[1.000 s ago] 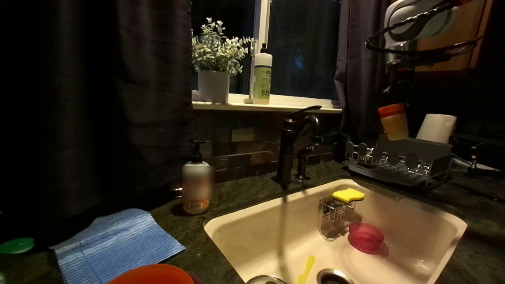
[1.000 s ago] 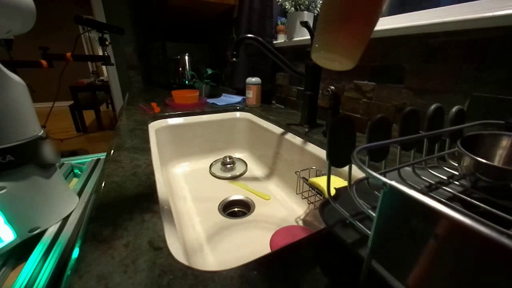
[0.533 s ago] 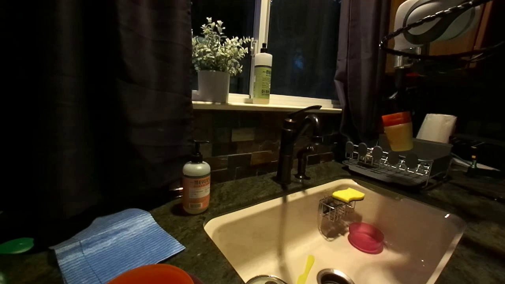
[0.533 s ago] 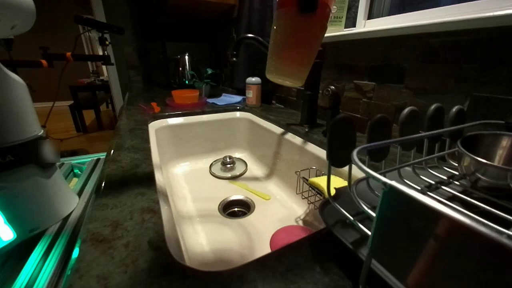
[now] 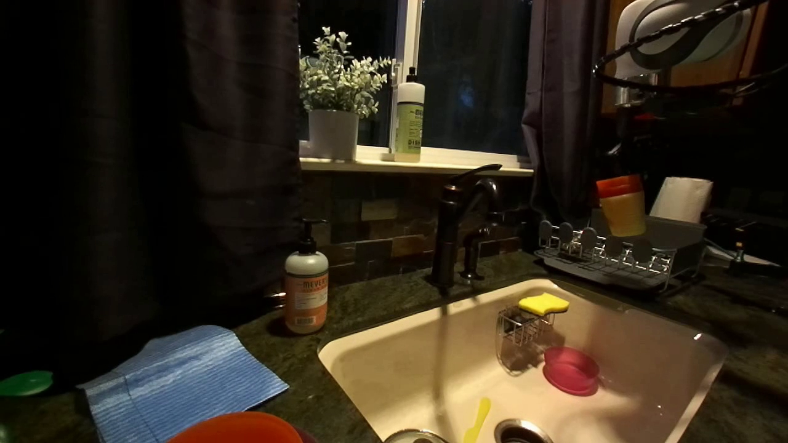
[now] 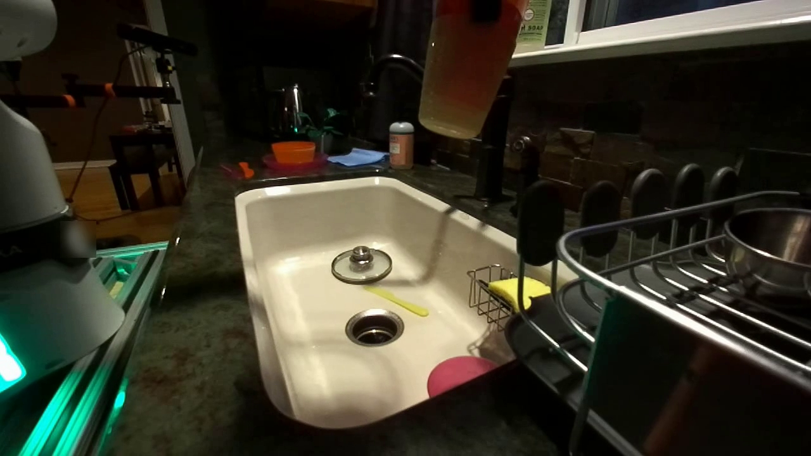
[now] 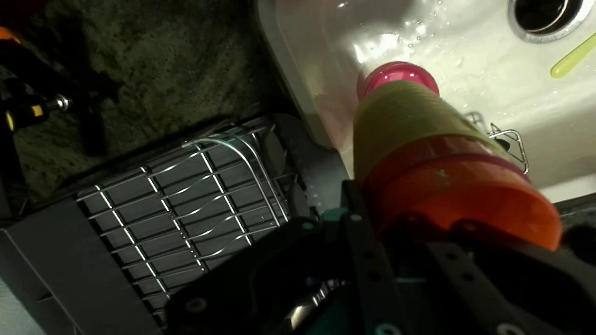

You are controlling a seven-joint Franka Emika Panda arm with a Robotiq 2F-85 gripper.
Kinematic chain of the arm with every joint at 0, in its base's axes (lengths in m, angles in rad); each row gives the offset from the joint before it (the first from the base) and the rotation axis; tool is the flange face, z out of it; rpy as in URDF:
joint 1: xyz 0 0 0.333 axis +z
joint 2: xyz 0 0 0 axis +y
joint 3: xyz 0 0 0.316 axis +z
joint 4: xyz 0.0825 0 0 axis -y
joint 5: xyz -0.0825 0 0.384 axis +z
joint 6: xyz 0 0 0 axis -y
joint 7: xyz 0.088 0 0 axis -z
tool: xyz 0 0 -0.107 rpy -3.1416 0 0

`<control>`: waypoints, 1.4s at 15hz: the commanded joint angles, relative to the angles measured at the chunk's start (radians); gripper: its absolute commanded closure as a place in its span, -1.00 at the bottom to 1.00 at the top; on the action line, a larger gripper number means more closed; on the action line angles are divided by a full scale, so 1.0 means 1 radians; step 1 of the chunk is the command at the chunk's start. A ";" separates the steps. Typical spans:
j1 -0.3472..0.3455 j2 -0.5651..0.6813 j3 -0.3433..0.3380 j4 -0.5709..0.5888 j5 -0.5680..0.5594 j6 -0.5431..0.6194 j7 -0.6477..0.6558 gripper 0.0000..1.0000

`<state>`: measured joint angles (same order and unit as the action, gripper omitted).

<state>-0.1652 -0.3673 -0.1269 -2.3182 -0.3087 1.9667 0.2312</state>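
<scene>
1. The dark worktop [image 6: 190, 367] is the biggest thing, and it goes around the sink [image 6: 310, 354]
2. The sink is cream white, with a metal drain [image 6: 374, 327] in its floor
3. The dish rack [image 7: 86, 274], with grey sides and shiny wires, stands just beside the sink
4. The black tap [image 5: 448, 240] stands between the sink and the tiled wall [image 5: 406, 246]
5. The black pincer [image 7: 391, 221] is holding a cup [image 7: 433, 151], pinching it near the wide orange mouth
6. The blue cloth [image 5: 184, 381] lies spread out on the worktop, near the soap bottle [image 5: 306, 298]
7. A shiny metal pot [image 6: 770, 247] sits in the dish rack
8. The cup is up in the air, higher than the sink, and beside the dish rack in the wrist view; it leans a bit, mouth at the top, yellow lower down; I cannot tell if it is one cup or two, one inside the other
9. The pink bowl [image 5: 572, 371] lies in the sink, and in the wrist view the cup hides part of it
10. The glass lid [image 6: 375, 270] lies in the sink with its knob up
11. A wire basket [image 5: 522, 331] is against the sink's side, with a yellow sponge [image 5: 543, 304] on it
12. The yellow knife [image 6: 405, 305] lies in the sink, near the drain and the glass lid
</scene>
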 commanded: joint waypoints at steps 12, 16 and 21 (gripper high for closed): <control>0.007 -0.061 -0.029 -0.397 0.049 0.515 -0.302 0.96; 0.022 0.024 -0.002 -0.407 0.059 0.591 -0.299 0.96; 0.041 0.065 0.025 -0.403 0.052 0.562 -0.321 0.82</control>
<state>-0.1157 -0.3006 -0.1119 -2.7220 -0.2626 2.5307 -0.0861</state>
